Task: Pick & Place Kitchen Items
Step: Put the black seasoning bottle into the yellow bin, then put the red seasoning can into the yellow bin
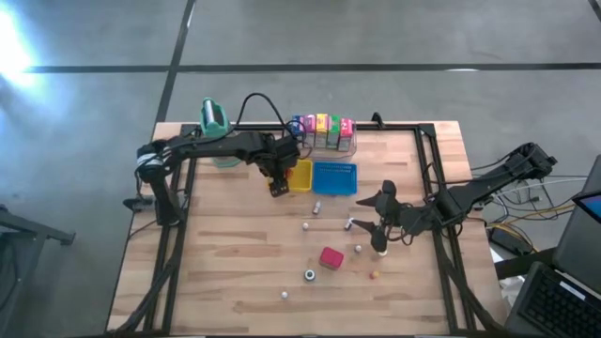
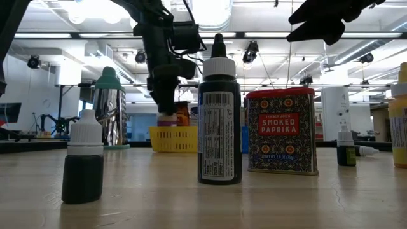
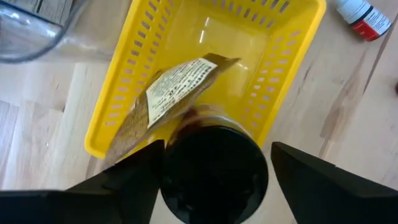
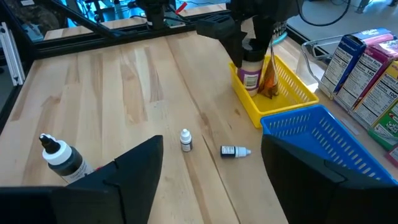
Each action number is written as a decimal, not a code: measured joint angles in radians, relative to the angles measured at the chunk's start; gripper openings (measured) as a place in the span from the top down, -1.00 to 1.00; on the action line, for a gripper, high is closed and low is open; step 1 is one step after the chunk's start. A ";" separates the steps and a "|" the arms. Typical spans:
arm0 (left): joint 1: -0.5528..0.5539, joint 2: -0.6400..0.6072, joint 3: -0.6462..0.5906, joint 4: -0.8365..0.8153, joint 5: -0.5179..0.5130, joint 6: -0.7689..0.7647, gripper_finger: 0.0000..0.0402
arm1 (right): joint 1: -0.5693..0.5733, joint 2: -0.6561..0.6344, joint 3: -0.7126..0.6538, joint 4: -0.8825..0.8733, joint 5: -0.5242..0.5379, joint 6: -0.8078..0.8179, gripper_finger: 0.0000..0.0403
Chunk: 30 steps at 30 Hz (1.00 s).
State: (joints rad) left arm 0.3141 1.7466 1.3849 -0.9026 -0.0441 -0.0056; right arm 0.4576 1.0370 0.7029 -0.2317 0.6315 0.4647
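The yellow basket (image 3: 112, 118) sits near the back of the wooden table (image 1: 225, 272), with a tan printed pouch (image 3: 174, 93) leaning inside it. The left gripper (image 4: 252, 40) hangs at the basket's front edge, its fingers part open around a small jar (image 4: 250, 73) with a dark lid and purple label; from the right wrist view the jar's base looks to be just inside the basket's near corner. Beside the yellow one lies the blue basket (image 1: 335, 177); I cannot tell whether anything is in it. Behind both stands a clear bin (image 1: 324, 141) holding a row of colourful cartons (image 1: 321, 127), blue, pink, yellow, green and red. A tall container with a teal top (image 1: 214, 116) stands at the back left corner.

The table is pale wood planks on a dark frame, on a grey concrete floor; across the table the room shows ceiling lights and white beams.

Scattered on the front half are a red paprika tin (image 2: 281, 130), a tall dark dropper bottle (image 2: 219, 114), a smaller dark bottle with a white cap (image 2: 83, 158), and tiny white-capped bottles (image 4: 185, 140), one lying on its side (image 4: 235, 150). The right gripper (image 1: 379, 233) hovers above these, fingers spread wide and holding nothing.
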 joint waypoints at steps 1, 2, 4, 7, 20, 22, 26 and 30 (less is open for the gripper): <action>0.000 0.000 0.001 -0.009 0.000 0.000 -0.52 | 0.000 0.000 0.000 0.000 0.000 0.000 -0.29; 0.000 0.000 0.005 -0.027 0.000 0.001 -0.54 | 0.000 0.000 0.000 0.000 0.000 0.000 -0.28; 0.000 0.000 0.023 -0.064 0.000 0.006 -0.57 | 0.000 0.000 0.000 0.000 0.000 0.000 -0.25; 0.000 0.000 0.070 -0.116 0.000 0.004 -0.57 | 0.000 0.000 0.000 0.000 0.000 0.000 -0.22; -0.028 -0.131 0.313 -0.271 -0.002 -0.082 -0.57 | 0.000 0.000 0.000 -0.004 0.000 -0.004 -0.19; -0.048 -0.183 0.309 -0.247 -0.006 -0.107 -0.57 | -0.001 0.000 0.000 -0.004 0.000 -0.004 -0.22; -0.117 -0.293 0.255 -0.133 -0.052 -0.161 -0.58 | -0.001 0.000 0.000 -0.004 0.023 -0.007 -0.28; -0.227 -0.389 0.160 0.010 -0.136 -0.191 -0.57 | -0.010 -0.001 0.000 -0.004 0.027 -0.017 -0.32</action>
State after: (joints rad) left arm 0.0875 1.3575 1.5446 -0.8922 -0.1802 -0.1965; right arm 0.4473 1.0363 0.7029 -0.2358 0.6586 0.4477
